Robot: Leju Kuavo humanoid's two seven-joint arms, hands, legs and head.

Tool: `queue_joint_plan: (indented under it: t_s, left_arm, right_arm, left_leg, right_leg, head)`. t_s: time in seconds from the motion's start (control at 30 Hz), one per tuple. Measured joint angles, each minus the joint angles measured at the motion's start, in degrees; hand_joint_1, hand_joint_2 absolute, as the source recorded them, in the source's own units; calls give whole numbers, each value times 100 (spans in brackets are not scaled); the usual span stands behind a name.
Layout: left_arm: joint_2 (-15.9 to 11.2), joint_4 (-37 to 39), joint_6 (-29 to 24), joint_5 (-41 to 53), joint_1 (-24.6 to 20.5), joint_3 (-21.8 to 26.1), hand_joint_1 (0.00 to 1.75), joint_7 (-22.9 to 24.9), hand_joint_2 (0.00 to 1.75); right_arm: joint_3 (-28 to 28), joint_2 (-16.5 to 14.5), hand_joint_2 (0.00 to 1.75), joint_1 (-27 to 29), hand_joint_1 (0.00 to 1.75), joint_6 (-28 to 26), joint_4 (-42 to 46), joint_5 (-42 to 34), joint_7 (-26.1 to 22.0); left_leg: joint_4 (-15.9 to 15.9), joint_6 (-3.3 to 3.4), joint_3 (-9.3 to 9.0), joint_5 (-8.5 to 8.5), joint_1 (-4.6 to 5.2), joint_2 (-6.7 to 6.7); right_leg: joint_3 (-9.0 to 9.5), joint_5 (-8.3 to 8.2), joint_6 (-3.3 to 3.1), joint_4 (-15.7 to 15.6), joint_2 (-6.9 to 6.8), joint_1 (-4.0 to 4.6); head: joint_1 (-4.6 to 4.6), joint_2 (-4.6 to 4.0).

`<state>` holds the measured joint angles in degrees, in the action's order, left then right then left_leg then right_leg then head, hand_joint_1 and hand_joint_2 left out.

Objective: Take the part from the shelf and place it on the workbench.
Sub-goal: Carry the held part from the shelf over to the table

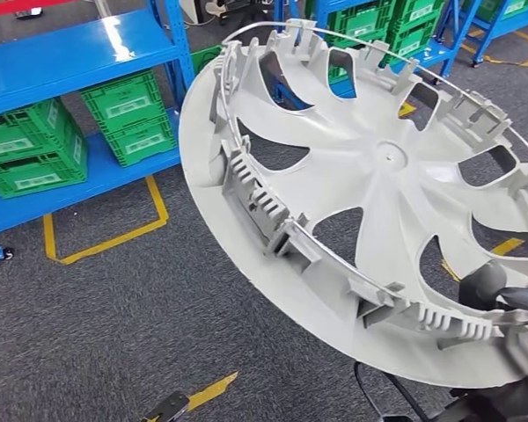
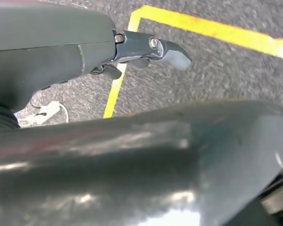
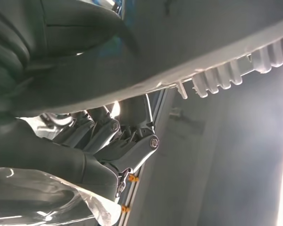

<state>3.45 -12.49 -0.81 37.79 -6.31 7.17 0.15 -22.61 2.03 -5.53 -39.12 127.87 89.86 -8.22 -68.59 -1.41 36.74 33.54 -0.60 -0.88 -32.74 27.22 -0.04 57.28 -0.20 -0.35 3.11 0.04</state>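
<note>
The part is a large pale grey wheel cover [image 1: 381, 167] with curved spokes and clips around its rim. It is held up in the air, tilted, its inner side facing me, and it fills the middle and right of the head view. My right hand [image 1: 503, 299] grips its rim at the lower right, dark fingers curled over the edge. In the right wrist view the cover's ribbed rim [image 3: 211, 42] runs across above my right hand [image 3: 108, 141], whose fingers [image 3: 133, 146] press against it. My left hand [image 2: 97, 52] hangs over the floor, a finger [image 2: 172, 52] stretched out, holding nothing.
A blue shelf [image 1: 62, 53] stands at the left with green crates [image 1: 128, 114] on its lower level. More green crates [image 1: 381, 22] sit on blue racks at the back. Yellow tape lines [image 1: 108, 237] mark the grey carpet floor.
</note>
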Motion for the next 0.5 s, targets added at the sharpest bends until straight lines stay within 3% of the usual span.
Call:
queue_joint_plan:
  t_s: [0.07,0.1,0.13,0.2,0.27,0.33,0.37,0.43,0.5]
  left_arm:
    - [4,1,4,1,18,0,0,0,0]
    - [5,1,7,1,21,0,0,0,0]
    - [5,1,8,1,20,0,0,0,0]
    - [-1,1,16,1,14,0,0,0,0]
    - [-6,1,33,1,4,0,0,0,0]
    - [1,1,48,1,-6,0,0,0,0]
    - [11,0,52,2,-11,0,0,0,0]
    - [24,0,56,3,-17,1,0,0,0]
    - [22,1,63,4,-12,1,0,0,0]
  right_arm:
    - [-4,0,175,1,175,0,-3,0,2]
    - [-7,0,175,1,175,0,-3,-1,2]
    - [-8,0,175,1,175,0,-3,-2,2]
    - [-10,1,175,-1,175,0,-3,-2,2]
    - [-12,1,175,-5,175,0,-5,-1,3]
    - [-13,1,175,-6,175,0,-7,-3,5]
    - [-14,1,175,-2,175,0,-8,-5,7]
    - [-13,1,175,-13,175,0,-9,-5,9]
    - [-12,1,175,-25,175,0,-14,-5,11]
  left_leg:
    - [-559,-6,261,161,-1,30]
    - [-544,2,264,72,-1,36]
    - [-314,17,169,-112,-1,54]
    - [435,64,-152,-507,-6,191]
    - [905,99,-350,-631,-7,323]
    - [984,126,-372,-611,2,306]
    - [1004,152,-375,-627,-2,264]
    - [1057,218,-389,-661,-23,175]
    - [1074,256,-391,-669,-27,73]
  right_leg:
    - [-2,0,-9,12,115,7]
    - [-2,1,-8,21,177,10]
    - [1,3,-6,30,239,11]
    - [0,13,13,49,352,18]
    - [-40,9,60,70,450,17]
    - [-83,-13,126,68,528,-2]
    - [-105,-3,158,74,524,-9]
    - [-237,163,211,309,362,-4]
    - [-564,509,249,991,142,-12]
  head:
    - [-1,0]
    - [0,0]
    - [0,0]
    - [-1,0]
    - [-4,0]
    - [-4,1]
    - [-5,1]
    - [-33,0]
    - [-57,0]
